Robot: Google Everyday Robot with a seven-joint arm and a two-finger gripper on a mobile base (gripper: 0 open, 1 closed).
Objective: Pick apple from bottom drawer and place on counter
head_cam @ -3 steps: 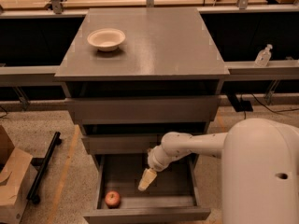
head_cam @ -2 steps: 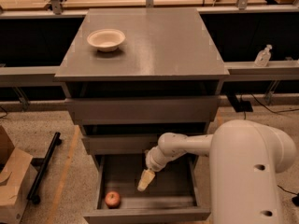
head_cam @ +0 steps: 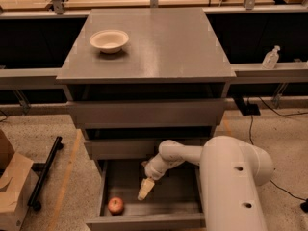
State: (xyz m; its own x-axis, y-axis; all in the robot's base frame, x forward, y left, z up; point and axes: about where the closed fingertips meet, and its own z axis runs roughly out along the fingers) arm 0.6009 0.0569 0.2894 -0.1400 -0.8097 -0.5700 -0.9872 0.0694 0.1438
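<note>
A small red apple point(head_cam: 115, 205) lies in the front left corner of the open bottom drawer point(head_cam: 144, 221), the lowest of three grey drawers. My gripper point(head_cam: 145, 190) reaches down into the drawer and hangs to the right of the apple, a short way apart from it and a little above the drawer floor. It holds nothing that I can see. The grey counter point(head_cam: 163, 42) is the flat top of the cabinet, above all the drawers.
A white bowl point(head_cam: 109, 40) stands on the counter's left rear part. My white arm point(head_cam: 231, 177) fills the lower right. A cardboard box point(head_cam: 12, 189) and a black bar point(head_cam: 43, 174) lie on the floor at left. A clear bottle point(head_cam: 271, 57) stands on a ledge at right.
My arm's bulk has shifted left and down. The gripper is now lower in the drawer. The apple has not moved.
</note>
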